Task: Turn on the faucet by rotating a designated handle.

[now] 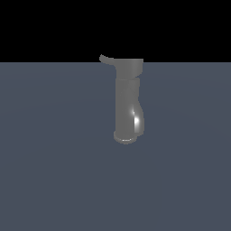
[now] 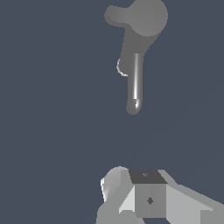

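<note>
We take the dull grey, glossy metal faucet, an upright cylinder with a wider cap, a flared round base ring and a bulging spout low on its side, as our landmark: it stands alone on the flat slate-blue surface, and the arm does not show in the exterior view at all. The short, thin, curved grey handle sticks out sideways from the faucet's cap toward the exterior view's left, its tip turned up. In the wrist view we look down on the cap, with a short lobe we take for the handle and a long glossy bar, probably the spout, reaching toward us; the pale grey, blocky gripper sits well apart from the faucet, touching nothing. We cannot tell whether its fingers are spread or closed, since only a dark-topped block and one rounded pale part are visible. The main risk, as we judge it, is contact with the wrong part: the thick body and spout are far bigger targets than the slim lever, and pushing them turns nothing. The handle's curved, upturned end could also let a finger slide off mid-rotation, and a low approach might strike the cap
</note>
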Robot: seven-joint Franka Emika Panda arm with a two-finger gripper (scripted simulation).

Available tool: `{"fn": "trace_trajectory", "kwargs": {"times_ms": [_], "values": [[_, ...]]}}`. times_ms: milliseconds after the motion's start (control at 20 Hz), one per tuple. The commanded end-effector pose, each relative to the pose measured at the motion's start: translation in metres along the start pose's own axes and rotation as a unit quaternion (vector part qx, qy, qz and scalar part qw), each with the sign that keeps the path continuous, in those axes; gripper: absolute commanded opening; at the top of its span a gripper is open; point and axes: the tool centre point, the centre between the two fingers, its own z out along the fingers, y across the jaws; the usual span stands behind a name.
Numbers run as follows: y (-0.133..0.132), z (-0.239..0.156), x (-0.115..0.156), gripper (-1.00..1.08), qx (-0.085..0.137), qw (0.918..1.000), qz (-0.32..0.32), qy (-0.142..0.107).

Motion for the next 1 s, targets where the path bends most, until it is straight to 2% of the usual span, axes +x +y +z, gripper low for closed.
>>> {"fn": "trace_trajectory", "kwargs": {"times_ms": [0, 500, 950], "values": [[-0.005, 0.003, 0.004, -1.0, 0.0, 0.9999, 0.015, 0.0], [-0.032, 0.025, 0.034, -1.0, 0.003, 0.9937, 0.112, 0.001], [-0.055, 0.048, 0.072, -1.0, 0.007, 0.9763, 0.216, 0.002]]}}
